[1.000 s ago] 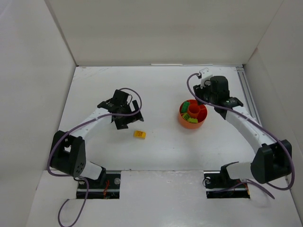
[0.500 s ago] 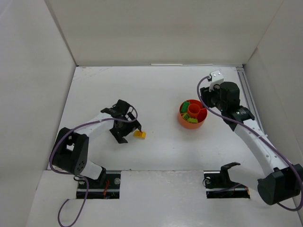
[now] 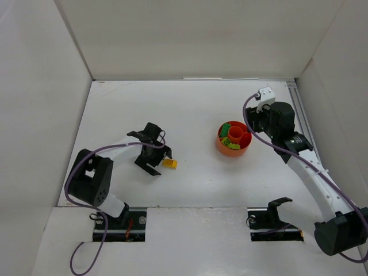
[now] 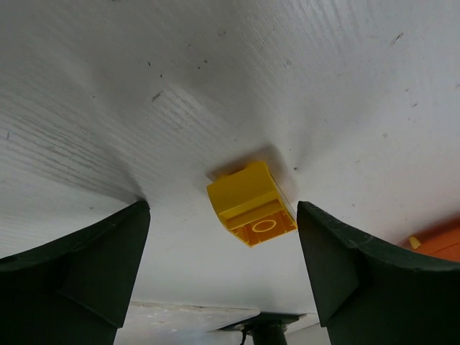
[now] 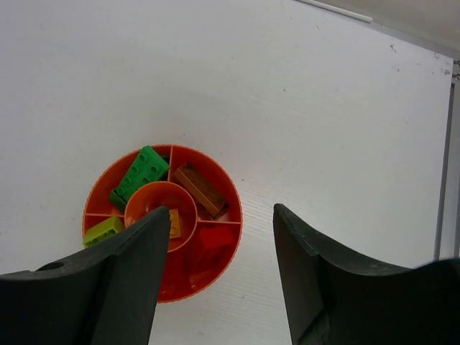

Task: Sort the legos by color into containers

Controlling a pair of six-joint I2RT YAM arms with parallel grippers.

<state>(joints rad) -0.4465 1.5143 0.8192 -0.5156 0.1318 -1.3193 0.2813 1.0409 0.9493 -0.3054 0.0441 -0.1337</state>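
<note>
Left gripper [image 4: 223, 233], jaws apart, straddles the small yellow plastic brick [image 4: 251, 205] lying untouched on my white desk [image 3: 195, 103], while my right gripper [image 5: 219, 241] hovers, jaws apart and empty, near the round orange-red divided bowl [image 5: 234, 208] of sorted bricks [image 5: 140, 175].

The bowl [image 5: 97, 205] is orange-red. Inside it lie a green brick [image 5: 140, 175], a brown brick [image 5: 201, 190], a lime brick [image 5: 104, 230] and a red brick [image 5: 212, 237]; its centre holds an orange-yellow brick [image 5: 175, 223]. Left of the bowl, a yellow brick [image 4: 251, 203] lies on the white bench [image 3: 195, 109].
</note>
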